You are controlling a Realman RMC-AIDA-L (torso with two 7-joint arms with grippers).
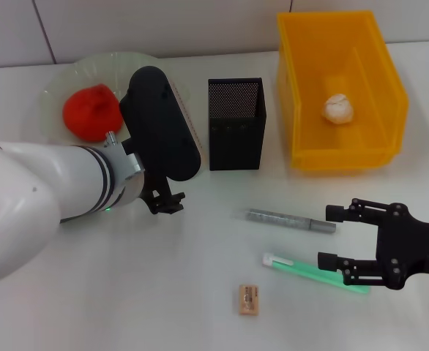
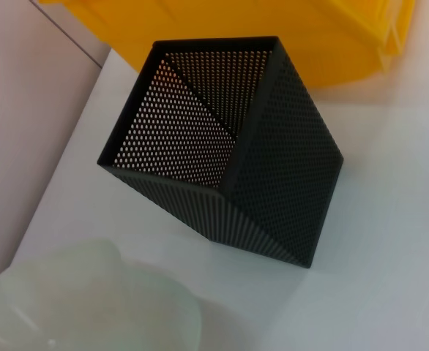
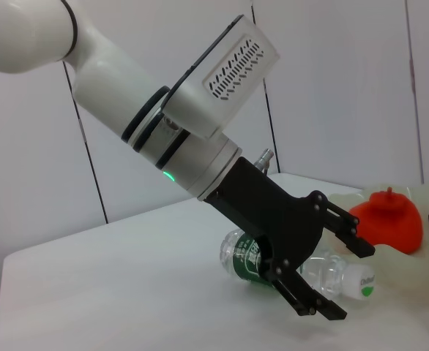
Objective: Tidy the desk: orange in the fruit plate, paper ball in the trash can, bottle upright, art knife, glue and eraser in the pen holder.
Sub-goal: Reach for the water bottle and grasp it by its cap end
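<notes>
bottle: lying on its side on the table, seen clearly only in the right wrist view; in the head view it's hidden under the left arm, at roughly 9 o'clock from the pen holder. White cap is pointed toward the fruit plate.

left gripper: spread wide and draped over the bottle, one finger above it and one below, nothing pinched yet as far as can be made out. Looks like a grasp being lined up.

step in hand: probably the bottle-upright bit. Best done by closing on the body near the green label rather than on the tapered neck, so it doesn't squirt out. It's thin clear plastic, so only a gentle squeeze is needed. Then it should be rotated up and set on its base away from the plate rim.

fruit plate: at 10 o'clock of the gripper, orange already in it. The swing should be kept clear of it.

pen holder: black mesh, upright, at 3 o'clock of the left arm, looks empty.

trash can: yellow bin at 3 o'clock of the holder, paper ball inside. Sorted.

right gripper: open, nothing held, parked low right, just beside the glue and art knife.

eraser: at 6 o'clock of the knife, not yet collected.
</notes>
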